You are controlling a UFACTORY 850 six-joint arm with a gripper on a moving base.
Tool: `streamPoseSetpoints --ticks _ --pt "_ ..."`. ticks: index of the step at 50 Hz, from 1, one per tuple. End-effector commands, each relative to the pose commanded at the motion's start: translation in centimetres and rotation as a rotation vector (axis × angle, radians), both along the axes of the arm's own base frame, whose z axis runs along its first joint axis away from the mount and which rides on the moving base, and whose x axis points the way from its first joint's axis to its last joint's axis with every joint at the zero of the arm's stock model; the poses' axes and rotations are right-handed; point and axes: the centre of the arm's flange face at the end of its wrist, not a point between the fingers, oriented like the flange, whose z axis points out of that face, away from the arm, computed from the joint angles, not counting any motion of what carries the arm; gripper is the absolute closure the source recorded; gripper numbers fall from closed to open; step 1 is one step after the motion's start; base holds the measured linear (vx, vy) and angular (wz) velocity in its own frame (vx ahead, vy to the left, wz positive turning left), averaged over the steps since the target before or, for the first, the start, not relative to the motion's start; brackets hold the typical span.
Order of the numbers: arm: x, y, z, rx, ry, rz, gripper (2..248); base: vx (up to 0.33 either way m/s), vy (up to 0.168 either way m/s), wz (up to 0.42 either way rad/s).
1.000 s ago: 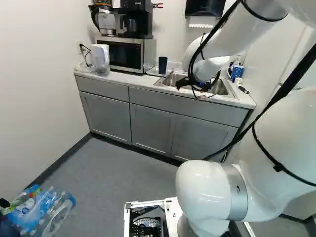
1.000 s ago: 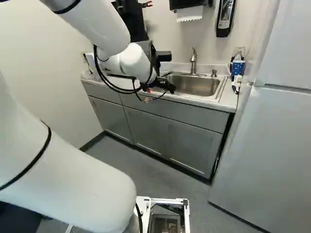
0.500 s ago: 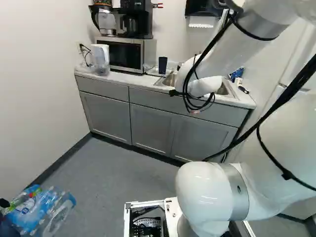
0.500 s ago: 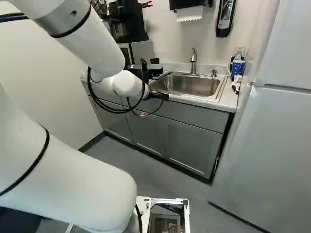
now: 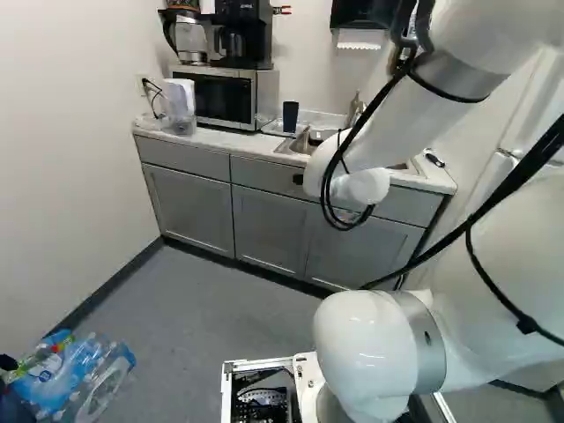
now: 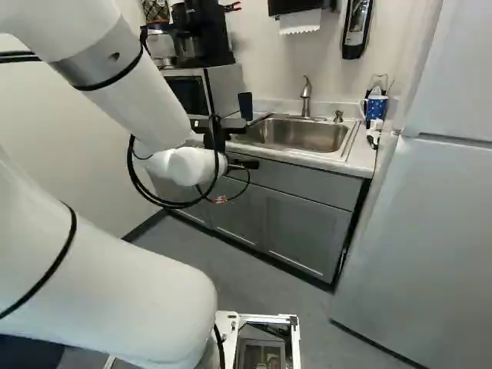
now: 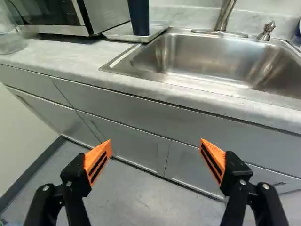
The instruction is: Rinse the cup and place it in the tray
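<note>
Sink and counter as I see them through the rig's cameras; all positions are given relative to the stainless-steel sink (image 7: 202,59). My gripper (image 6: 246,146) lies in front of the counter, on the near side of the sink and toward its tray end. Its two fingers are spread wide, orange pads (image 7: 99,162) well apart, with nothing held between them. The dark blue cup (image 7: 139,16) stands on the white tray (image 7: 114,34), just beside the sink, at the end away from the refrigerator (image 6: 430,231). The microwave (image 5: 225,97) is on that same side, farther from the sink than the cup. Behind the basin rises the faucet (image 6: 306,96), with a small soap dispenser (image 6: 338,116) near it. A blue patterned mug (image 6: 376,108) sits past the sink's refrigerator end. A paper towel dispenser (image 6: 300,6) hangs above the sink; gray cabinets (image 6: 296,227) run below it.
</note>
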Motion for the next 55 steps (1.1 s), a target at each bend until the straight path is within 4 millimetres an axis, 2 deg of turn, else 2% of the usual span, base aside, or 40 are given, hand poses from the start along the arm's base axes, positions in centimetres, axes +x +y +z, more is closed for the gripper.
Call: streamPoseSetpoints --ticks 25,55 --pt "-3.2 1.5 -2.9 -0.005 -0.077 0.043 3 0.0 0.0 0.0" --pt "-5.6 2.3 -4.6 -0.005 -0.128 0.072 3 0.0 0.0 0.0"
